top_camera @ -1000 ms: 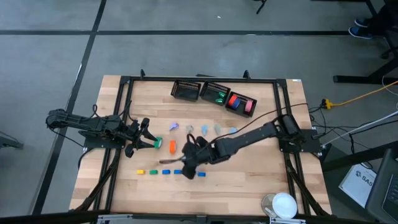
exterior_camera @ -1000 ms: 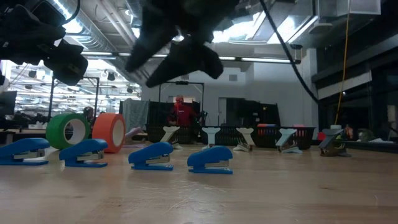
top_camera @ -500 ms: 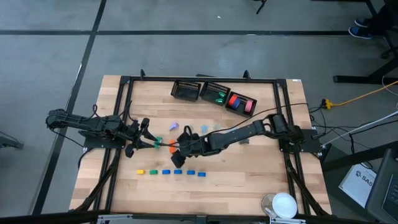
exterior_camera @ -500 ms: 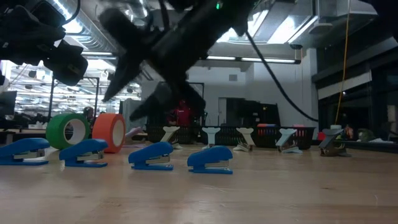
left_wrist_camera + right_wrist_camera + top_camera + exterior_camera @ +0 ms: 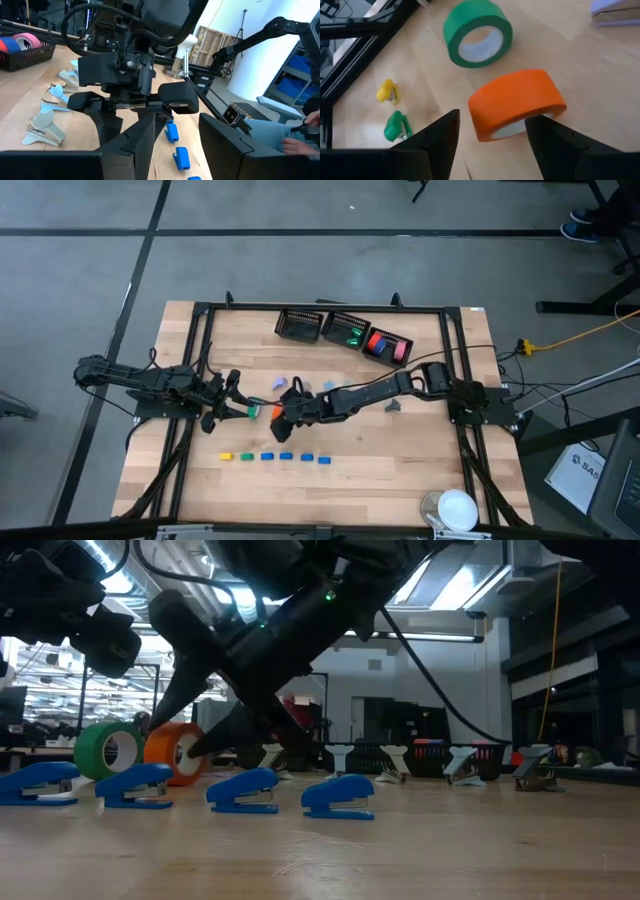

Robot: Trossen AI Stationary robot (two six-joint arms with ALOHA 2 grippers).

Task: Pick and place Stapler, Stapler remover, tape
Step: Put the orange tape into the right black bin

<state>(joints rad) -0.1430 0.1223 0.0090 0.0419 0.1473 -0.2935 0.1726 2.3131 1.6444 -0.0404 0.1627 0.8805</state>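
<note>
An orange tape roll (image 5: pixel 517 102) stands on its rim on the table beside a green tape roll (image 5: pixel 477 32). My right gripper (image 5: pixel 492 150) is open, low over the table, with one finger on each side of the orange roll (image 5: pixel 276 412). My left gripper (image 5: pixel 177 155) is open at the table's left, just left of the green roll (image 5: pixel 253 411). A row of small staplers lies nearer: one yellow (image 5: pixel 225 456), one green (image 5: pixel 244 456), several blue (image 5: pixel 240 790). Pastel staple removers (image 5: pixel 281 383) lie farther back. My right gripper has its fingers (image 5: pixel 547 135) on either side of the orange roll's lower rim (image 5: pixel 535 117), coming slantwise from the table's right and above. I cannot tell whether they touch it. The roll rests on the table.
Three black mesh baskets (image 5: pixel 300 325) sit along the far edge; one holds green tape (image 5: pixel 352 335), another red and pink rolls (image 5: pixel 385 345). A white round object (image 5: pixel 458 507) sits at the near right corner. Black frame rails (image 5: pixel 195 370) border the table.
My right gripper has moved from above the row of blue staplers toward the far left and come down, so that its open fingers now stand around the orange roll.
</note>
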